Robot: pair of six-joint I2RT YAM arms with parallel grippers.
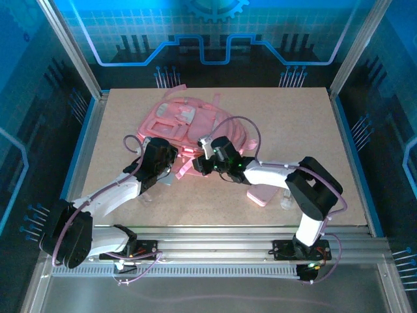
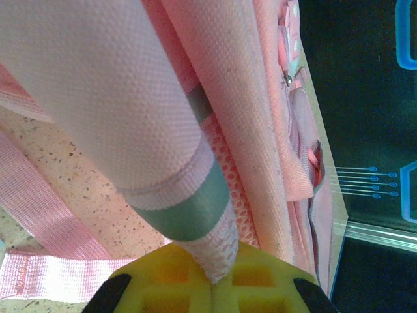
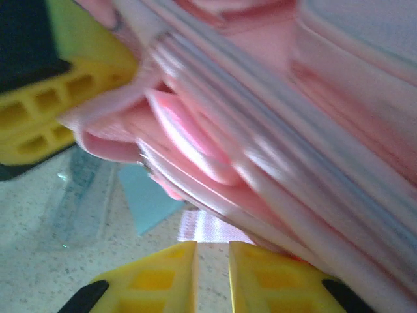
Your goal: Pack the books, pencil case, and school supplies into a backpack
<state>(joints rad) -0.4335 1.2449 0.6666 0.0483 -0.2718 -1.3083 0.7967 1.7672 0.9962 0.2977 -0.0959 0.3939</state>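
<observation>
The backpack (image 1: 189,120) lies at the middle-far part of the worktop (image 1: 293,130), its open edge turned toward the near side. The left tool (image 2: 218,280) is clamped on that edge's fabric. The right tool (image 3: 212,261) sits just right of it, narrow, a slit apart with nothing between. The light-blue square (image 3: 153,199) lies flat just ahead of it, to its left, under the raised edge and between the 2 tools. The pencil case (image 1: 262,195) lies near-right, long axis roughly left-right, closest to the right arm.
</observation>
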